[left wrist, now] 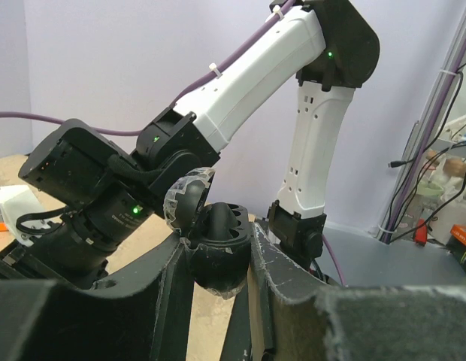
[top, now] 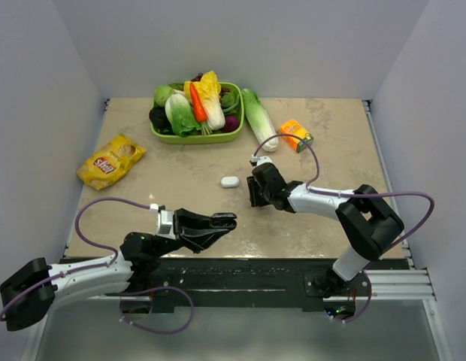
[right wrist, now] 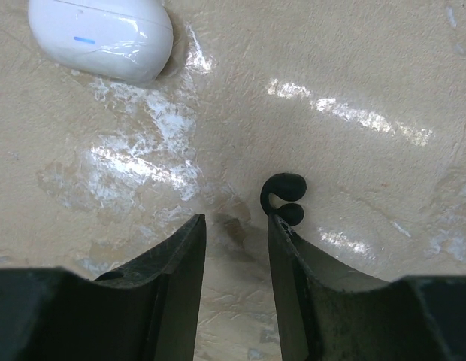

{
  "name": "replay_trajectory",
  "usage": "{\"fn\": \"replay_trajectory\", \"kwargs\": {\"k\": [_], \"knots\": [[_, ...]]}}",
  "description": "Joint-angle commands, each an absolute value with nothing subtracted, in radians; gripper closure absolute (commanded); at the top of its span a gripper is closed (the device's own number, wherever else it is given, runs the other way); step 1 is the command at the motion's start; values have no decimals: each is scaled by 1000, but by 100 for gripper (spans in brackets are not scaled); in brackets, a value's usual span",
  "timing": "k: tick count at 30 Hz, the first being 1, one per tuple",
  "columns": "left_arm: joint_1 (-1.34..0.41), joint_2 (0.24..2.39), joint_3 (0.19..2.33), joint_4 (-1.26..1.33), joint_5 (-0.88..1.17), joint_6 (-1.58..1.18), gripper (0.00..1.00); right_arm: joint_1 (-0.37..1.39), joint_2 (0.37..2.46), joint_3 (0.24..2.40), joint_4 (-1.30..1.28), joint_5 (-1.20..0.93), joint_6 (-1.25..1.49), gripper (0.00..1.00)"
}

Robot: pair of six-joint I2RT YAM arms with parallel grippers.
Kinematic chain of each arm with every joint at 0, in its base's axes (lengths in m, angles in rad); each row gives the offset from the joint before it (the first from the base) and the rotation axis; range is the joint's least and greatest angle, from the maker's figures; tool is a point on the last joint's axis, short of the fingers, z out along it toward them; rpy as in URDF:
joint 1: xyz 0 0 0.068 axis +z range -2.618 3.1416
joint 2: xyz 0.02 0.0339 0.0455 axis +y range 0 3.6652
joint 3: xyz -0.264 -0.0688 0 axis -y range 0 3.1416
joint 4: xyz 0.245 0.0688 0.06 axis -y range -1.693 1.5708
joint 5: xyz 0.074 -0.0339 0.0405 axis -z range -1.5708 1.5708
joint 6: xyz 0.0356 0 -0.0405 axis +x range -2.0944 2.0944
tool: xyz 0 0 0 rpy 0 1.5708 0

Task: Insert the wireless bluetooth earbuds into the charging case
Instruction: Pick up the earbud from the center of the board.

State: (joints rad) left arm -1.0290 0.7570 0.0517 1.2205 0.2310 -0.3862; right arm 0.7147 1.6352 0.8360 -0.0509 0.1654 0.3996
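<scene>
Clamps the open black case in the left gripper. Hovers the right gripper, jaws parted and empty, low over the table, black bud at one fingertip. Looks tiny, light, glossy, probably slippery; best pinched across the rounded body, not the thin hook.

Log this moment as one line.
left gripper: shut on open black charging case | right gripper: open | black earbud: on table beside one fingertip, ungripped | white case: closed
</scene>
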Motion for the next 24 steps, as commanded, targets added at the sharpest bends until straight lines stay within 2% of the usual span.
{"fn": "replay_trajectory", "kwargs": {"k": [1,7,24], "knots": [[-1034,744,-140,1273,222,-390,100,713,1621,862,-20,184,385,58],[-1034,747,-140,1276,224,-387,100,713,1582,859,-17,190,376,58],[-1034,732,-137,1262,229,-383,100,704,1649,871,-5,236,370,57]]}}
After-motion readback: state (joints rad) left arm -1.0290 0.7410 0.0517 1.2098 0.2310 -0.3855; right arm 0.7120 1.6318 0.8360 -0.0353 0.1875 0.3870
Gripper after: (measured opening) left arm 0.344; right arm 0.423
